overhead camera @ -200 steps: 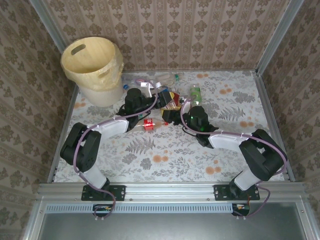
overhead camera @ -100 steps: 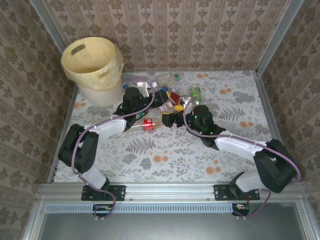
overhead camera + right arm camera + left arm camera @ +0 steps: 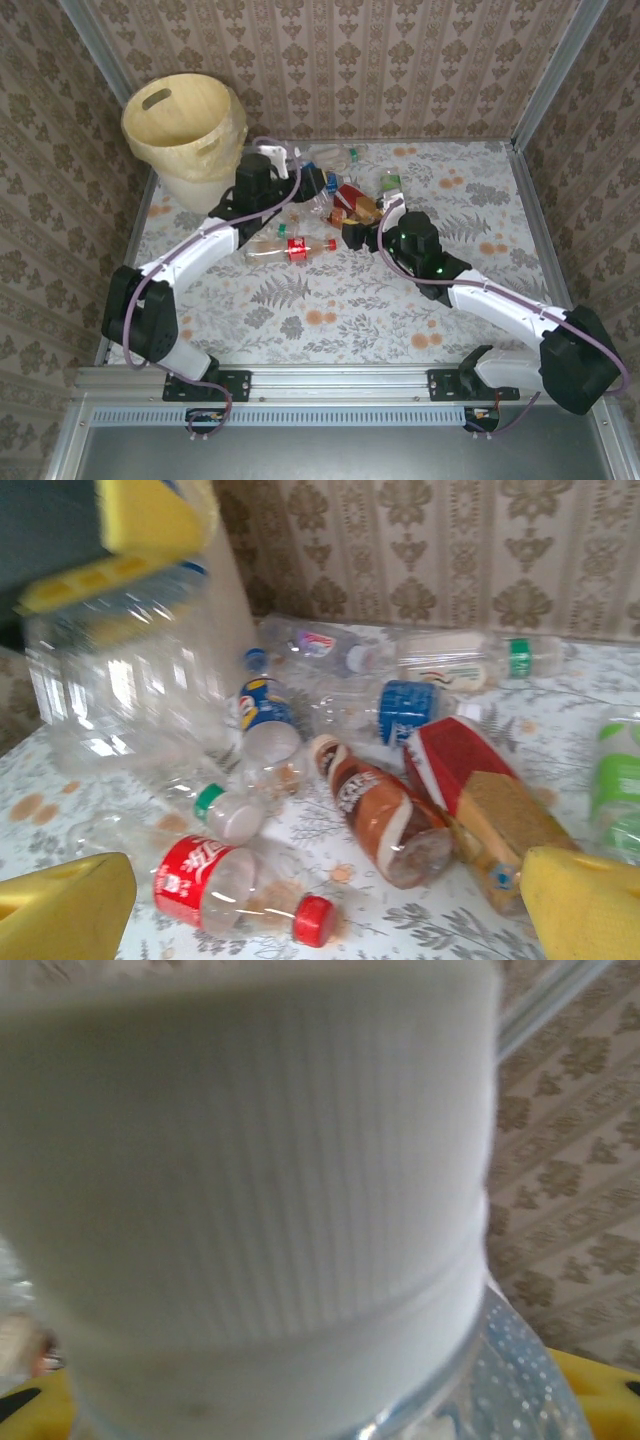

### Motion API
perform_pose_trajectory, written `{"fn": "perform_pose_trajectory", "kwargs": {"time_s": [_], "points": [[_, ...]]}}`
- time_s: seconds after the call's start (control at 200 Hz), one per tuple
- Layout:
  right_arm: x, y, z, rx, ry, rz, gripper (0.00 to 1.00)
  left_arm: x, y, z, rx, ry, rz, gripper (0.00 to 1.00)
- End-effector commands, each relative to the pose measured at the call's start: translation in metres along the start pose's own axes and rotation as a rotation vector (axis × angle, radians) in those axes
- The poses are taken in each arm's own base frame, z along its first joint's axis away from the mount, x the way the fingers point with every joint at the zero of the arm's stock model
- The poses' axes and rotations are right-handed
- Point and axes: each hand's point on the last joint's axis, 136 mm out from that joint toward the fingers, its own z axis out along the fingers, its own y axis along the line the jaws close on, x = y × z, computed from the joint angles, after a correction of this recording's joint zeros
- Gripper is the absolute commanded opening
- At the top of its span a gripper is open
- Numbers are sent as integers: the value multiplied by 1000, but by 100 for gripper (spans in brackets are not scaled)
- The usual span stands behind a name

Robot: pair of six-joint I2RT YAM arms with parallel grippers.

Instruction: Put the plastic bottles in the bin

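My left gripper point(image 3: 305, 181) is shut on a clear bottle point(image 3: 120, 690), held off the table right of the cream bin point(image 3: 185, 125). Its white cap point(image 3: 250, 1210) sits right against the left wrist camera. My right gripper point(image 3: 325, 920) stands open low over the table, nothing between its yellow fingertips point(image 3: 60, 910). Just ahead of it lies a red-labelled bottle with a red cap point(image 3: 230, 890), also seen from above point(image 3: 290, 248). Beyond are a brown bottle point(image 3: 385, 810), a red-and-orange bottle point(image 3: 490, 800), a blue-labelled bottle point(image 3: 405, 710) and a green bottle point(image 3: 390, 185).
More clear bottles point(image 3: 335, 155) lie along the back wall. The bin stands in the far left corner on the floral tabletop point(image 3: 330, 300). Patterned walls and metal posts point(image 3: 545, 75) close in the table on three sides.
My left arm has risen and swung back-left toward the bin with the clear bottle. My right arm has risen and drawn back slightly, and the red-labelled bottle now lies uncovered.
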Motion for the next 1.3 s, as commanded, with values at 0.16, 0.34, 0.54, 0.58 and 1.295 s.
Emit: {"fn": "perform_pose_trajectory", "kwargs": {"time_s": [0.16, 0.34, 0.54, 0.58, 1.295], "points": [[0, -31, -8, 141, 4, 23, 100, -79, 39, -59, -239, -130, 133, 56], [-6, -27, -9, 117, -9, 32, 100, -125, 59, -91, -351, -226, 152, 56], [-11, -25, -11, 100, -18, 49, 100, -180, 49, -121, -385, -354, 248, 57], [-11, -24, -12, 97, -12, 52, 100, -193, 46, -129, -406, -381, 285, 57], [-14, -27, -23, 101, -33, 80, 100, -271, 126, -165, -680, -298, 727, 61]]}}
